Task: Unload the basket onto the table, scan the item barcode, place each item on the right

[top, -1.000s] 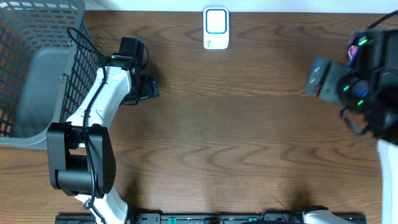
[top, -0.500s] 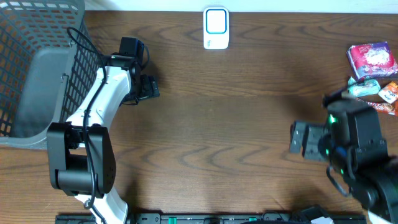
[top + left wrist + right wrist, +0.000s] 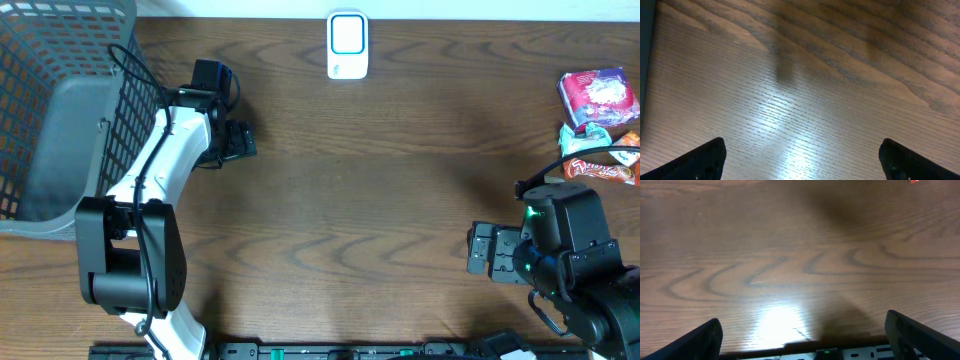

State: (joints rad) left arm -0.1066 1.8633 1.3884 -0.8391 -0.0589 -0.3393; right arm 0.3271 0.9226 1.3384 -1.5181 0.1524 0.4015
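Snack packets lie at the table's right edge: a pink one (image 3: pixel 598 97), a small teal one (image 3: pixel 585 133) and an orange-red one (image 3: pixel 600 168). No barcode shows on any of them. The white scanner (image 3: pixel 347 45) with a blue-rimmed window sits at the back centre. My right gripper (image 3: pixel 478 250) (image 3: pixel 805 340) hangs open over bare wood at the front right, well short of the packets, nothing between its fingers. My left gripper (image 3: pixel 245 140) (image 3: pixel 802 160) is open too, over bare table beside the basket.
A grey mesh basket (image 3: pixel 60 100) fills the back left corner, with the left arm's white link (image 3: pixel 150 170) running along it. A black mounting rail (image 3: pixel 840 352) lines the table's front edge.
The right arm swung from over the packets at the right edge toward the front of the table, uncovering them. The left arm has stayed still.
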